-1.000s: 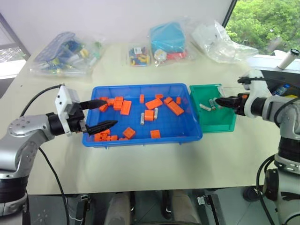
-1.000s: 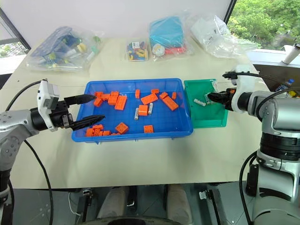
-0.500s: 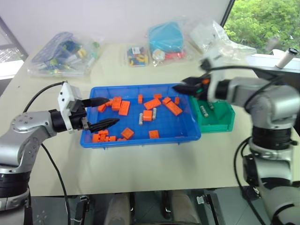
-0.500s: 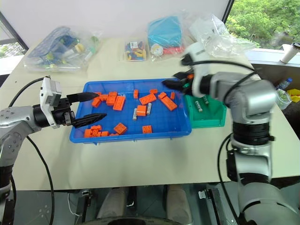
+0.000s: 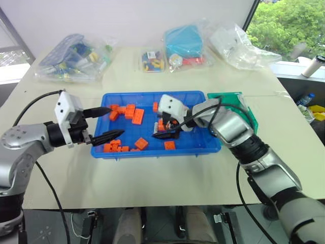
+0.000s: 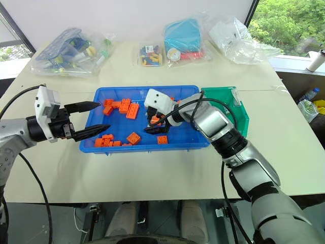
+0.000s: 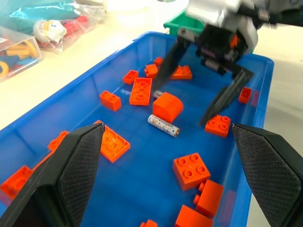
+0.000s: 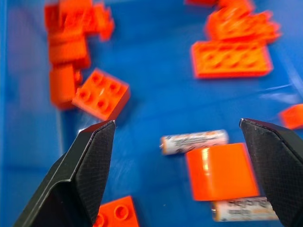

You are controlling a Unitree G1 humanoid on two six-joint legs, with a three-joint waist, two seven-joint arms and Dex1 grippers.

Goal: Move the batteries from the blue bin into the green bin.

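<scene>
Swung across from the green bin (image 5: pixel 244 104) within the last second, the right pincer (image 7: pixel 201 92) is now poised inside the blue bin (image 5: pixel 127 152), its two black fingers spread wide and nothing held between them. Two batteries (image 8: pixel 194 141) are seen lying on the blue floor on either side of a rounded orange block (image 8: pixel 220 171), one just beside its far edge, the other at its near edge; both sit directly beneath the spread fingers. Orange bricks (image 5: pixel 137 116) are scattered around them. The left pincer (image 5: pixel 104 124) is held at the tray's left end, fingers apart and empty, clear of the work. Bagged toys (image 5: pixel 76 56) are ranged along the far side of the surface (image 5: pixel 152 178). A fresh pick-up appears to be in hand: the next move would call for the right pincer to be lowered over one battery, lined up across its length, and closed without the orange block being caught.
</scene>
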